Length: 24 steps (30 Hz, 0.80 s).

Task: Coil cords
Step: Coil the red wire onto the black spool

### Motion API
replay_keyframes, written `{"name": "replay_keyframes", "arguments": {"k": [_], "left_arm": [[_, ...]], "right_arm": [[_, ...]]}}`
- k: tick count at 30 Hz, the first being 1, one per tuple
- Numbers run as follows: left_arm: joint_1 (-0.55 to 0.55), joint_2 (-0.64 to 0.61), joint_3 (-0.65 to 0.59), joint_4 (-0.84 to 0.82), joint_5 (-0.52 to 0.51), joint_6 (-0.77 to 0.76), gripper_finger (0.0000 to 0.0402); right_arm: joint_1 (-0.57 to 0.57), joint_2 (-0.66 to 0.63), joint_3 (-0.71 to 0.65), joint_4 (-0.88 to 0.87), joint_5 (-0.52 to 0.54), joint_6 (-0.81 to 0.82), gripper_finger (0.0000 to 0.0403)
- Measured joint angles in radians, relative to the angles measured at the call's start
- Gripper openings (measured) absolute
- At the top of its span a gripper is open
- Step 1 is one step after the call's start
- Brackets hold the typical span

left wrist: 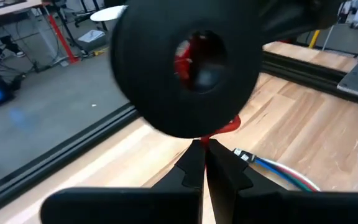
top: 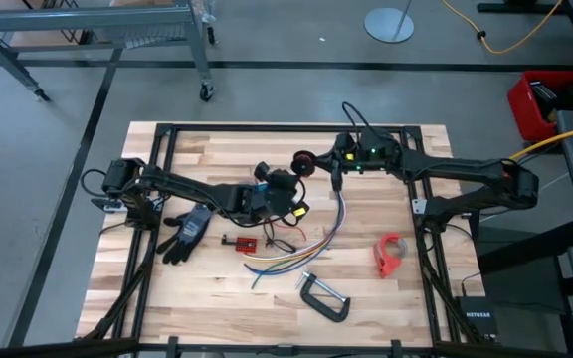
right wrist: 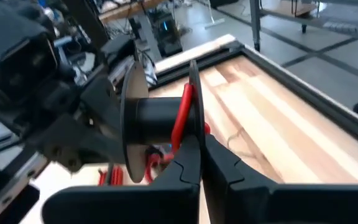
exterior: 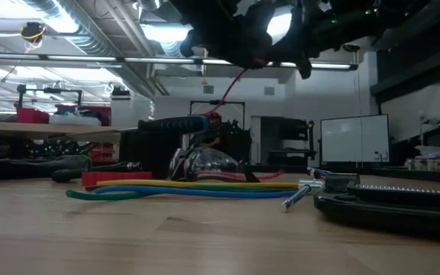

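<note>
Cords barely begun: red cord (right wrist: pixel 180 118) winds onto the black spool (top: pixel 304 161) pinched in the right pincer (top: pixel 335 182) above the bench (top: pixel 207 288), coloured strands (top: pixel 296 254) lying loose.

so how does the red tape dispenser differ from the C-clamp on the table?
The tape dispenser is red and chunky with a rounded loop shape; the C-clamp is dark metal, a thin open C with a silver screw. The tape dispenser lies nearer the right arm's side of the table; the C-clamp lies nearer the front edge, just below the coloured cord bundle. Both rest flat on the wooden table, and no gripper touches either.
</note>
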Motion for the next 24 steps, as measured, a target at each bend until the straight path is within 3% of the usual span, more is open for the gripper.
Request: {"name": "replay_keyframes", "arguments": {"k": [14, 24], "left_arm": [[-0.004, 0.002, 0.0, -0.008, -0.007, 0.021, 0.0], [0.012, 0.002, 0.0, 0.022, 0.001, 0.056, 0.0008]], "right_arm": [[0.0, -0.088, 0.0, -0.248, -0.063, -0.076, 0.0001], [0.002, -0.088, 0.0, -0.292, -0.068, -0.086, 0.0001]]}}
